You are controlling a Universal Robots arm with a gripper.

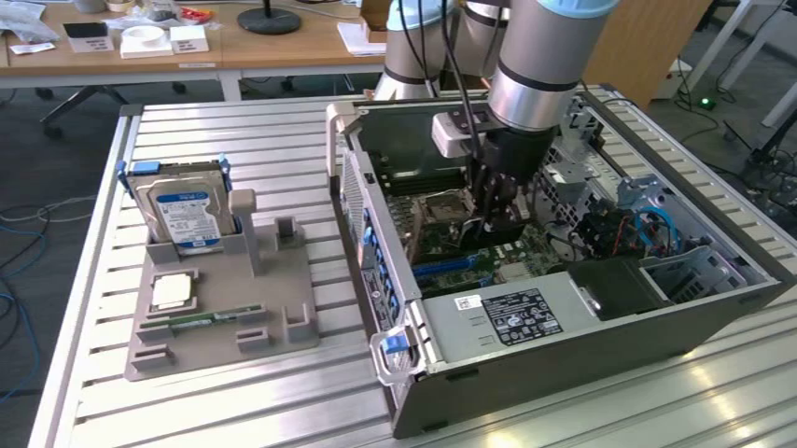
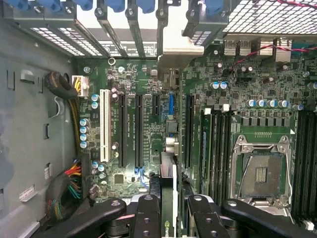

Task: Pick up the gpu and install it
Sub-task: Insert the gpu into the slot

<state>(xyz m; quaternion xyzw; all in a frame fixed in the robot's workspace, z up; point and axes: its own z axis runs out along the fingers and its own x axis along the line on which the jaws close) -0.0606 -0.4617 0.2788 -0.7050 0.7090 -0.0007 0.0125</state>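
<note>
Here, three o'clock from the grey parts stand [image 1: 224,322], a black claw [image 2: 172,204] pinches a thin dark gpu card [image 2: 168,176] edge-down, likely for slotting.

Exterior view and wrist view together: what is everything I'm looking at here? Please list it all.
table: one, silvery, slatted, under everything
computer case: one, grey, open, toward the exterior view's right
motherboard: one, green, inside the case
processor socket: one, silvery, empty, on the motherboard
holder: one, grey, at the exterior view's left of the case
hard drive: one, blue-white label, upright in the holder
processor chip: one, silvery, flat in the holder
memory stick: one, green, lying in the holder
desk: one, wooden, behind the table
gpu: one, seen edge-on, above the motherboard
arm: one, grey, reaching into the case
gripper: one, black, closed on the gpu
</note>
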